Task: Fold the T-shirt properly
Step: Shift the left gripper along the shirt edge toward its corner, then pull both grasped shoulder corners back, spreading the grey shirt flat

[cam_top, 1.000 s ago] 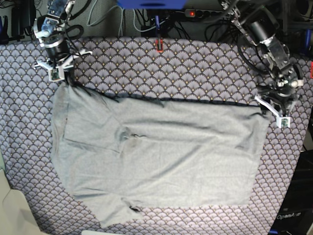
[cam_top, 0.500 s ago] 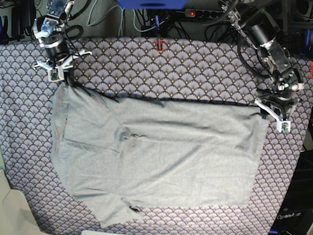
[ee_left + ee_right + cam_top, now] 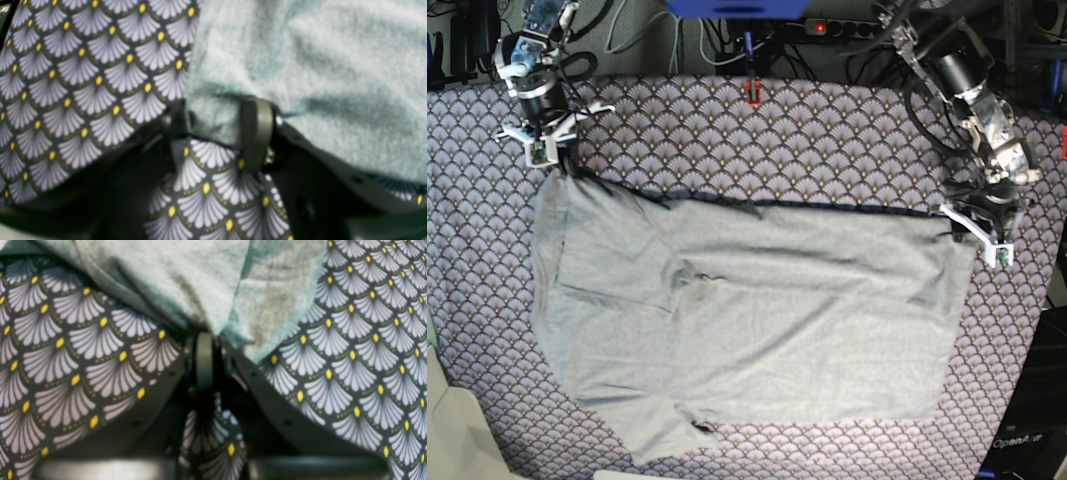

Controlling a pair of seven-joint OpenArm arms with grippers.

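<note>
In the base view the arm at the right of the frame has drawn back a little since the earlier frames: the left gripper [image 3: 983, 233] now sits slightly lower and further in, at the shirt's upper right corner, while the right gripper [image 3: 545, 143] at upper left has barely shifted. The T-shirt [image 3: 747, 320] lies spread across the middle of the purple scallop-patterned tablecloth [image 3: 757, 140], its top edge pulled into a nearly straight dark line between the two grippers. I judge this as the far edge being held only by the right gripper, with the left about to close on its corner. There is bare cloth above that edge and along the right side; the shirt's lower hem runs close to the bottom of the frame, so room there is tight.

In the left wrist view, the left gripper [image 3: 217, 128] stands fairly wide, with the T-shirt's [image 3: 317, 66] edge lying between its fingers [image 3: 257, 130]; the fabric is not yet pinched. Tablecloth [image 3: 83, 83] fills the left of the frame.

In the right wrist view, the right gripper [image 3: 208, 360] is closed tight on a bunched corner of the T-shirt [image 3: 200, 280], which rises from the pinch toward the top of the frame, with tablecloth [image 3: 367, 356] open on both sides.
</note>
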